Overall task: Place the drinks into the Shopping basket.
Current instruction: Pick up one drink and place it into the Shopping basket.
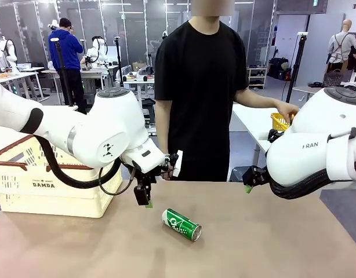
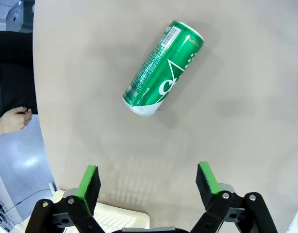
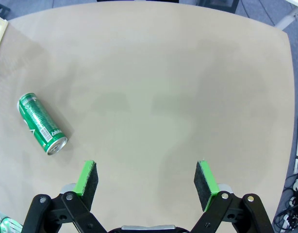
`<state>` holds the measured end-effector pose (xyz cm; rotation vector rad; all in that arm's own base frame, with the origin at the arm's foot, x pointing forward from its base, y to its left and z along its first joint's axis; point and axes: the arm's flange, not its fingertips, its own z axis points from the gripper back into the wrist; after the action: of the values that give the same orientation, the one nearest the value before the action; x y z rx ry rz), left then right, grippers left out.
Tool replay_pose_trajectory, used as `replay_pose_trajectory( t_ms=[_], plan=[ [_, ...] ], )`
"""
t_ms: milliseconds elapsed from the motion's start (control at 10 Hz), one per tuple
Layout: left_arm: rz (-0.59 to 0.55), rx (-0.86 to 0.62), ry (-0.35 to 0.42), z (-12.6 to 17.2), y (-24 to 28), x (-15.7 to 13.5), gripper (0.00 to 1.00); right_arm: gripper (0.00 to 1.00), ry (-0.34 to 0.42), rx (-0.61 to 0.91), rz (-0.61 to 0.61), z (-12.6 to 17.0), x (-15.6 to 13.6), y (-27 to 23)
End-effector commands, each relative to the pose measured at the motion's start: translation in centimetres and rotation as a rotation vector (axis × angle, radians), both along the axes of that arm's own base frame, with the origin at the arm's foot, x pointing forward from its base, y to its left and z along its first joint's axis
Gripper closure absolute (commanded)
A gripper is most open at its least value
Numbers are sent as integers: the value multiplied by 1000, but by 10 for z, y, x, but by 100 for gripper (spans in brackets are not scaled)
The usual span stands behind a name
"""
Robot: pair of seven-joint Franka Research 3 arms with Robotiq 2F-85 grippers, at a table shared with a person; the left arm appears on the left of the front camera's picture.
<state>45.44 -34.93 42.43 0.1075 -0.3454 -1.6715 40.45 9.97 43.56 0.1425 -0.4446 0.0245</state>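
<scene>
I am hovering my left gripper (image 2: 149, 182), jaws spread and empty, nearest the slim green metal can (image 2: 163, 68) lying on its side, slantwise just ahead.

bright, even light from overhead, with all shadows soft. the green can (image 2: 161, 73) throws only a faint shadow on the table (image 2: 236, 145), and its side carries a pale sheen. smudged, pale shadows lie across the table in the right wrist view. both wrist views bend at the edges, the table's rim curving. the front view is sharp nearby, softer far off
</scene>
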Motion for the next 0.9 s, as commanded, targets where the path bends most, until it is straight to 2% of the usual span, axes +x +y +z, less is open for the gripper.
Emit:
replay_pose_trajectory(
  t_ms=[0, 200, 400, 800],
  plan=[
    [-133, 15, 16, -7, -6, 1, 0, 0, 2, 4, -1, -1, 0, -1],
    [-277, -33, 15, -14, -18, 9, 0, 0, 2, 4, -1, -1, 0, -1],
    [-377, -11, 22, -22, -40, 16, 0, 0, 2, 4, -1, -1, 0, -1],
    [-525, 55, 161, -42, -75, 20, 0, 0, 2, 4, -1, -1, 0, -1]
  ],
)
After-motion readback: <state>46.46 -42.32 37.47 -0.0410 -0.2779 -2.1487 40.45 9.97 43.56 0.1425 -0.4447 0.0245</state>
